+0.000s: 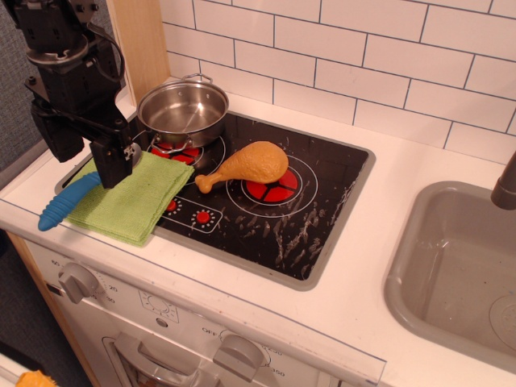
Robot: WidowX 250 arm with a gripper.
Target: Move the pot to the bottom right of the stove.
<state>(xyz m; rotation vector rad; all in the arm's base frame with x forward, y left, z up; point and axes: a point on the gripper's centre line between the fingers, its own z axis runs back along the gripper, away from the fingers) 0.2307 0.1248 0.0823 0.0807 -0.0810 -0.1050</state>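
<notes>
The pot [183, 110] is a small shiny steel pot with wire loop handles. It stands upright and empty on the back left burner of the stove [322, 234]. My gripper [113, 179] hangs to the left of the pot, over the stove's left edge and a green cloth, and it holds nothing. Its fingers are open. The stove's front right part shows whitish scuff marks and has nothing on it.
A green cloth [129, 197] lies over the stove's front left corner, with a blue utensil [68, 201] on it. A toy chicken drumstick [246, 167] lies on the middle burner. The grey sink [435, 266] is to the right. A wooden post [141, 40] stands behind the pot.
</notes>
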